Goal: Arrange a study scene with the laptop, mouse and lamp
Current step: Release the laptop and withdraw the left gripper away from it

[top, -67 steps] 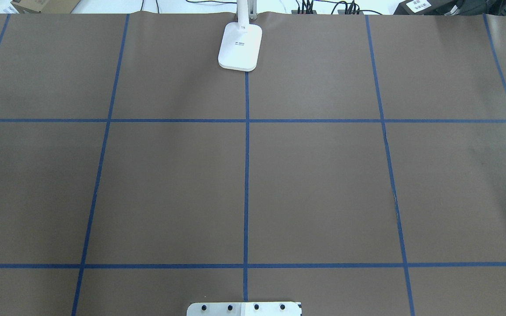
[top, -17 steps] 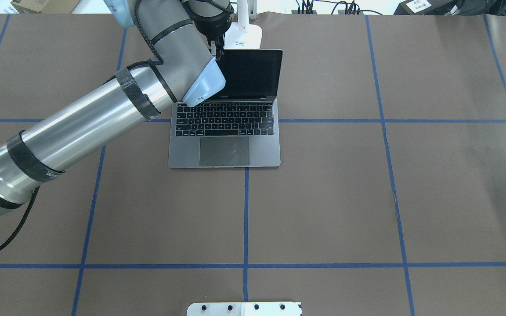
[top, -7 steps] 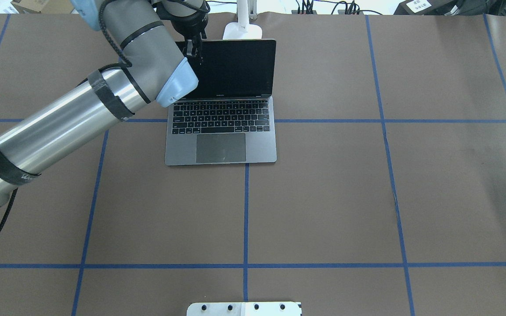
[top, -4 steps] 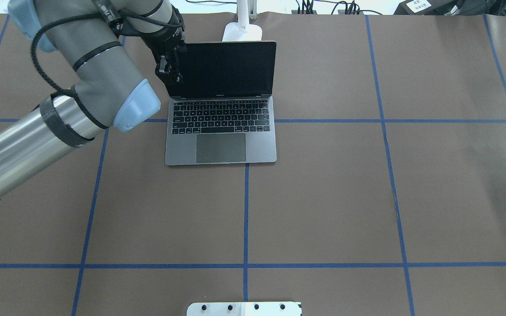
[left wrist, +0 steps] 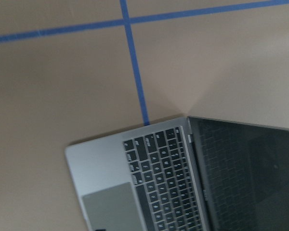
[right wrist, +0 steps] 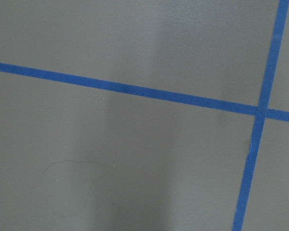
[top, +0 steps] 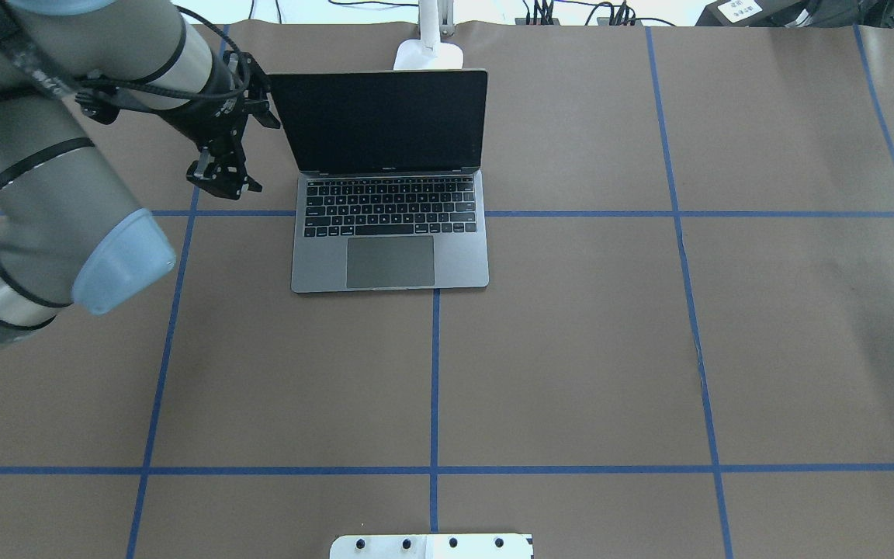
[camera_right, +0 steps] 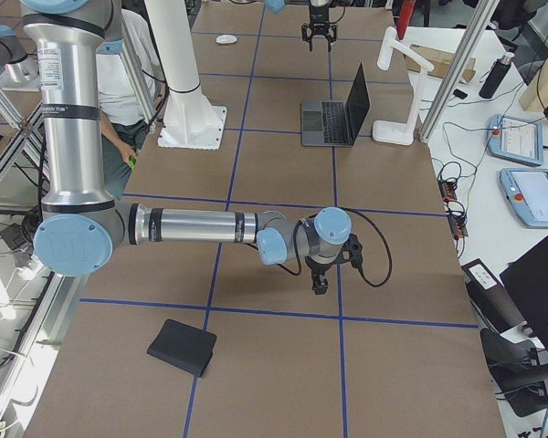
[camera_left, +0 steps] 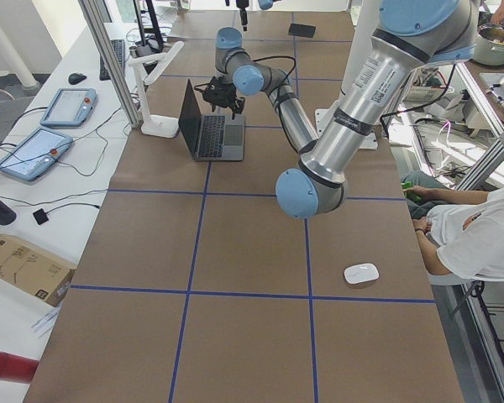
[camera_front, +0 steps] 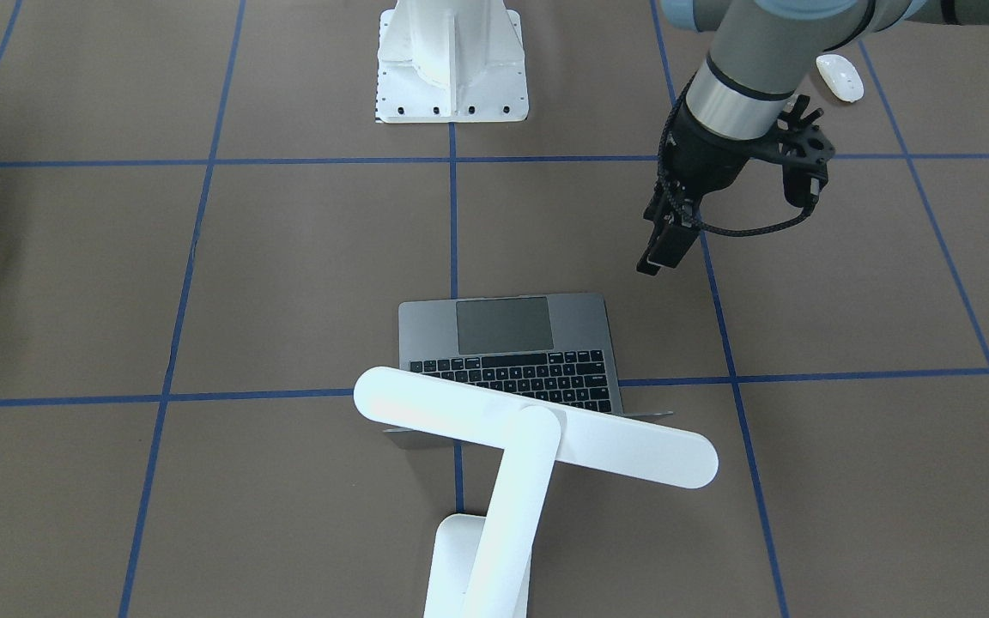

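The slim grey metal laptop stands opened on the brown desk, just before the white desk lamp. The left end effector hangs beside the screen, fingers spread, grasping nothing. The small white oval mouse lies well apart. The right end effector is open.

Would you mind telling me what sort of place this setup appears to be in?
Most likely a robotics lab: a left arm and right arm stand at a table gridded with blue tape, and teach pendants lie on a side bench.
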You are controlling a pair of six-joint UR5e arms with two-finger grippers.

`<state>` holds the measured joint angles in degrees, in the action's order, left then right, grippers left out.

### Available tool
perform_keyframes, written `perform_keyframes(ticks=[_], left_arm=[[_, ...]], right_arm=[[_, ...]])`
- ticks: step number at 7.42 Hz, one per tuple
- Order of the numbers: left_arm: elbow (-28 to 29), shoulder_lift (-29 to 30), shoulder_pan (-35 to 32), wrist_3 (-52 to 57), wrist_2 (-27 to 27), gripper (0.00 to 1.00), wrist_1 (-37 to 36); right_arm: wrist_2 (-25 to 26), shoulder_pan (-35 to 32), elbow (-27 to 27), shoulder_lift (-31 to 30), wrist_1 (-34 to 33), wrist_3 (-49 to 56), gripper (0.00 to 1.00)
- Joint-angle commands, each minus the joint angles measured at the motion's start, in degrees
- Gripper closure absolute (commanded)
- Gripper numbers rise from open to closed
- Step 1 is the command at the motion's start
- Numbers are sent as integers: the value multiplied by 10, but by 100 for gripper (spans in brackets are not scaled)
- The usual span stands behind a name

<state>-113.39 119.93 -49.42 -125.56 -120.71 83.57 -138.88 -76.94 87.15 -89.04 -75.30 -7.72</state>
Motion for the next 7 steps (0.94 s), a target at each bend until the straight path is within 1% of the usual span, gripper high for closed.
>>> perform_keyframes(ticks=[1,2,3,4,5,6,7], left_arm=[[-91,-123,-1,175,-9,0,-6],[-133,-182,-2,266,-13,0,-4],[-178,-256,-10,395,-20,0,-3],[-202,-311,-28,518,-31,0,0],[-205,-348,-65,632,-57,0,0],[-200,-401,-122,791,-99,0,8],[-192,-430,-156,878,-116,0,25]], right_arm=[[-2,0,15,0,2,3,1],[-1,-1,30,-10,2,5,1],[-2,-1,36,-27,2,9,1],[-4,-2,54,-47,2,9,1],[-1,-2,64,-67,2,26,1],[2,-3,57,-79,1,107,1],[2,-14,44,-91,0,187,1]])
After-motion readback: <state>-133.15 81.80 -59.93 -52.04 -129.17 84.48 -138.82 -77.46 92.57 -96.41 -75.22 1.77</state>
